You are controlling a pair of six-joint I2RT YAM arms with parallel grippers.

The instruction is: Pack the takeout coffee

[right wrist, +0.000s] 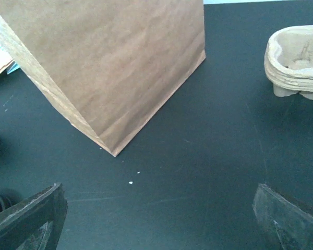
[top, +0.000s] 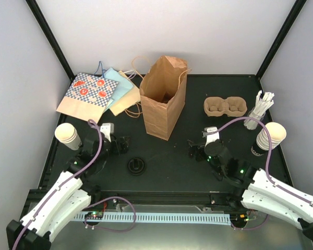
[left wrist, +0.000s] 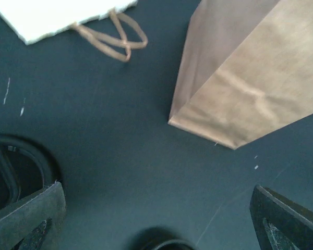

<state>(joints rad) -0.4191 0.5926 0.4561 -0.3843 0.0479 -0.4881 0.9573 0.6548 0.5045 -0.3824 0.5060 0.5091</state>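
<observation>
Plainly, both arms reach out well above the dark desk (top: 167, 174) and neither carries anything. The left gripper (top: 120, 145) sits toward the left edge with its fingers (left wrist: 26, 213) spread wide over bare surface. The right gripper (top: 194, 148) sits toward the right edge, its fingers (right wrist: 26, 216) just as far apart. Between them, closer to the far edge, the brown paper bag (top: 163, 99) stands upright with its mouth open, and both wrist cameras look at its lower corner. We find the cup carrier (top: 225, 107) lying to the right of the bag near the far edge, apart from it, and its layered rim suggests several nested together. One stack of cream cups (top: 68, 135) stands by the left edge, just beside the left arm. A second stack of cups (top: 270, 138) stands by the right edge. A black lid (top: 136, 166) lies flat between the two grippers, toward the near edge. A bundle of white sticks (top: 261, 107) stands upright near the far right corner, and some flat paper bags (top: 94, 94) lie fanned in the far left corner.
</observation>
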